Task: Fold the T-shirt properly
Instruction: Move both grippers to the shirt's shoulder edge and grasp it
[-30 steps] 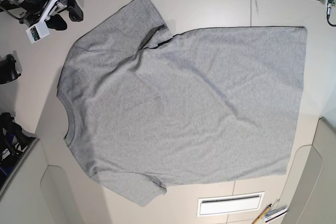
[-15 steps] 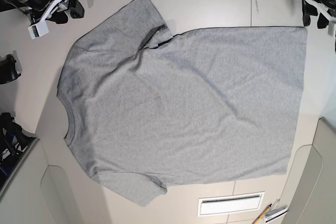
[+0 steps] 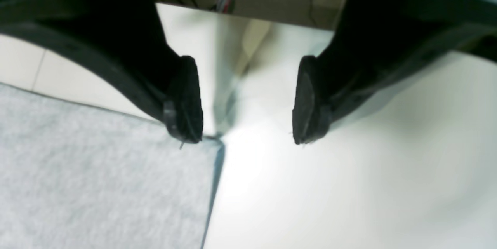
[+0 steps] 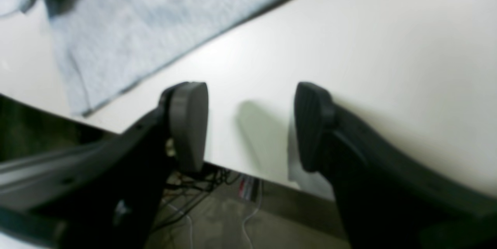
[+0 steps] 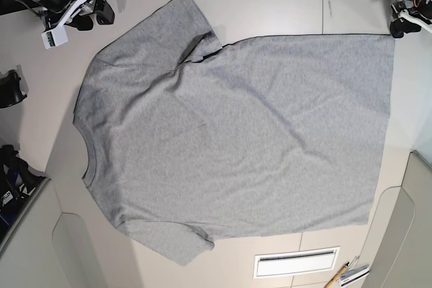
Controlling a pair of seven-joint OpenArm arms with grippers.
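**Both tools open at the T-shirt's far edge**

The left tool (image 3: 246, 101), jaws apart, hangs over the hem corner of the T-shirt (image 5: 236, 133). The right tool (image 4: 248, 124), jaws apart, hovers beside a sleeve. The shirt lies flat on the worktop (image 5: 283, 8).

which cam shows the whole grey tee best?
Base view: the heather-grey short-sleeved cotton T-shirt lies spread flat, collar, both sleeves and hem all visible. The left wrist view shows only one hem corner beside the open left end effector. The right wrist view shows a blurred sleeve edge.
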